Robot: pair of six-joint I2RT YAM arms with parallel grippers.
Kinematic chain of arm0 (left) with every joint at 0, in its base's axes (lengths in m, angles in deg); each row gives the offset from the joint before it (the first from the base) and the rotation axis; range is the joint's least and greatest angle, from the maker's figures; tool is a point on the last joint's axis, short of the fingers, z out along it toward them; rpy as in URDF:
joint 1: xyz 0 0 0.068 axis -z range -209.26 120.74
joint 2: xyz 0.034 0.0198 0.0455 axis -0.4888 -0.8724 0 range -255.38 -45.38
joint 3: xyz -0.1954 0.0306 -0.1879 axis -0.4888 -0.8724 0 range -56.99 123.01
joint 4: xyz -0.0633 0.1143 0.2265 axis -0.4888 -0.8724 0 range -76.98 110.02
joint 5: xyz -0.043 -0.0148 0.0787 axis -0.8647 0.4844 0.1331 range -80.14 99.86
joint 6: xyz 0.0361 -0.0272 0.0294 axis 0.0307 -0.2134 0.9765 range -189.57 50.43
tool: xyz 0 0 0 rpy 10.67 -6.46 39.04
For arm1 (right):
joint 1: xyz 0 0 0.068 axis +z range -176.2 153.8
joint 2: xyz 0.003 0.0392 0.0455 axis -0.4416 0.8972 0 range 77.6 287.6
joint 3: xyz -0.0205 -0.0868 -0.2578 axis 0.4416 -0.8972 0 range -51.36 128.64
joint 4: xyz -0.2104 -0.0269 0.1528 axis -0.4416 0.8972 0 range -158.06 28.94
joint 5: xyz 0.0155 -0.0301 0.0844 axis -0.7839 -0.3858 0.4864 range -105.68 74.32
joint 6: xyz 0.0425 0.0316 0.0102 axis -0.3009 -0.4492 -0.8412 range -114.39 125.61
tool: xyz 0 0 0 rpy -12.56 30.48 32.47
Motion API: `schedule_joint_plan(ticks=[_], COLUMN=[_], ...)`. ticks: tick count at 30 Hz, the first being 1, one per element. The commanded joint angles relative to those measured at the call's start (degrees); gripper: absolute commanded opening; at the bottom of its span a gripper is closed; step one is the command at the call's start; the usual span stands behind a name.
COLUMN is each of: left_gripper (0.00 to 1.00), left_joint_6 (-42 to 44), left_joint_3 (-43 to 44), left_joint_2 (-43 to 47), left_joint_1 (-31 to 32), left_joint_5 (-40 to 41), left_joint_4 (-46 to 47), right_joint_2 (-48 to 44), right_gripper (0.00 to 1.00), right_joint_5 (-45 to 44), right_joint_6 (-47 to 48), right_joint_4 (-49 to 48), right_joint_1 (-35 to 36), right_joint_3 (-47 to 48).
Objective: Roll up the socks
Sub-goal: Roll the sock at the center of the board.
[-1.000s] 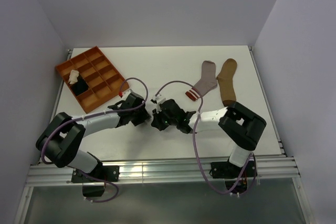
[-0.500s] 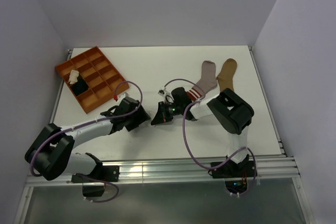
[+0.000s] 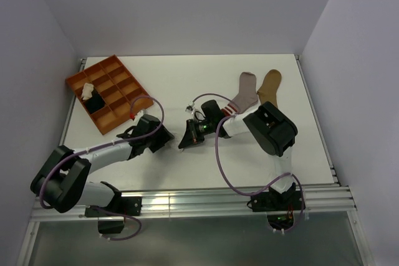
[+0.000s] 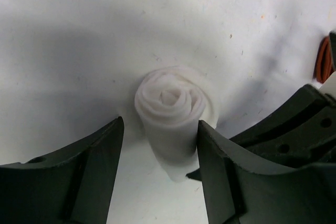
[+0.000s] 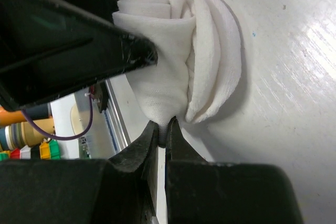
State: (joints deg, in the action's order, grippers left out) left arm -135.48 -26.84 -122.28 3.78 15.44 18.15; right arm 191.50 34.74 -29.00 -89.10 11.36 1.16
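1. Now the white sock (image 4: 170, 103) is a tight spiral roll. It stands on its end on the worktop (image 4: 79, 35), near the centre and a little toward 6 o'clock in the top view.
2. The left jaws are wide, with one side at 9 o'clock of the roll and one at 3 o'clock. The 9 o'clock side is apart from the roll. The other is just beside it, and I cannot tell if it touches.
3. The right jaws are closed and pinch a fold of cloth at the roll's edge.
4. I judge the roll light, soft and springy, not fragile. It will probably unwind if the outer flap is let free. The best hold is across the middle of the roll, pressing the layers together with the flap under one side.
5. The grey sock (image 3: 242, 95) and the tan sock (image 3: 269, 88) lie flat, side by side, toward 1 o'clock. The orange tray (image 3: 128, 91) at 10 o'clock holds a black roll (image 3: 95, 102) and a cream roll (image 3: 87, 90).
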Motion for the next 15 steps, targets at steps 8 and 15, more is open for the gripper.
schedule_joint_plan(ticks=[8, 15], left_gripper=[0.34, 0.00], left_joint_6=[-1.2, 1.7], left_joint_3=[0.6, 3.8], left_joint_2=[-6.3, -10.7], left_joint_1=[-1.0, -1.0], left_joint_5=[1.8, 0.7], left_joint_4=[-0.2, -6.4], right_joint_2=[0.8, -7.0], right_gripper=[0.00, 0.16], right_joint_5=[-0.2, -6.9], right_joint_6=[1.6, 4.5], right_joint_4=[3.5, 2.7], right_joint_1=[-0.3, 0.2], right_joint_3=[0.8, -2.5])
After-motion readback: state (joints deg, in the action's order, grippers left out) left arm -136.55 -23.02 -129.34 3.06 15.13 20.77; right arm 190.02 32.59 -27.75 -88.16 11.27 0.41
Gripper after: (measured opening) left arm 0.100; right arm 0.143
